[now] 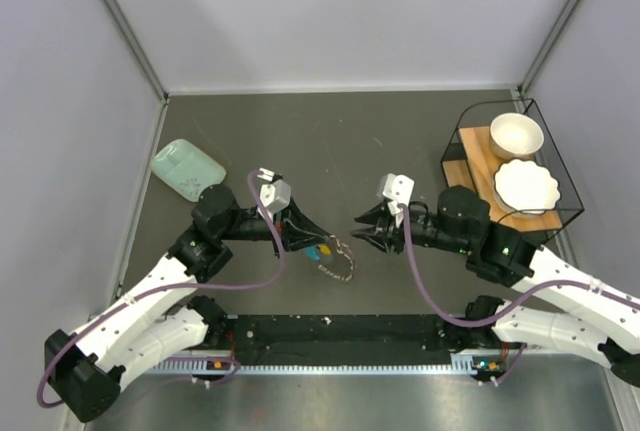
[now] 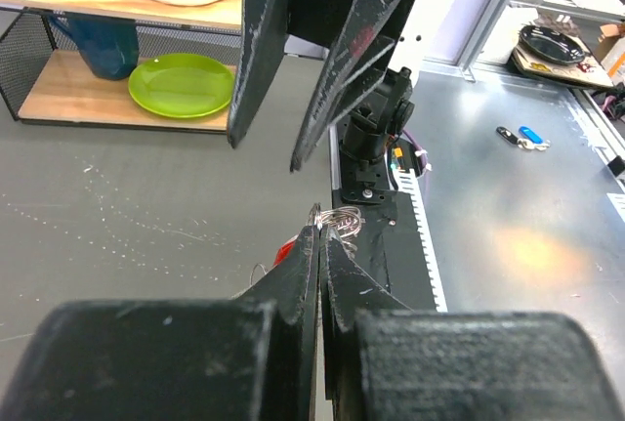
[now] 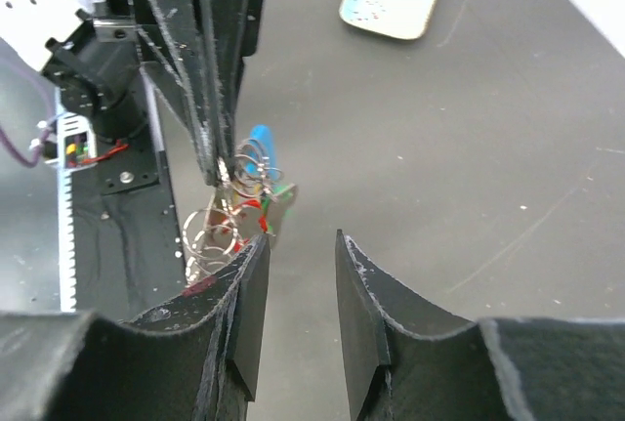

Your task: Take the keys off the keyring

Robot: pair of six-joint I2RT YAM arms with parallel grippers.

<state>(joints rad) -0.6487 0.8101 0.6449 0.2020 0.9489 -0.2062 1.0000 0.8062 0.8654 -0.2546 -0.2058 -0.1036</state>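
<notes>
Two pincers near desk (image 1: 330, 141) centre. My left pincer (image 2: 320, 237) pressed together, pinching keyring (image 3: 210, 231); keys (image 3: 260, 152) on it. My right pincer (image 3: 301, 238) spread, just right of keys.

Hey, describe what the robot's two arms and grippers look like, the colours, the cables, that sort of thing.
The left arm and right arm each have white lower links, black upper sections and a looping purple cable. The left gripper and right gripper have black, tapered, scuffed fingers. Each wrist carries a pale grey camera block.
</notes>
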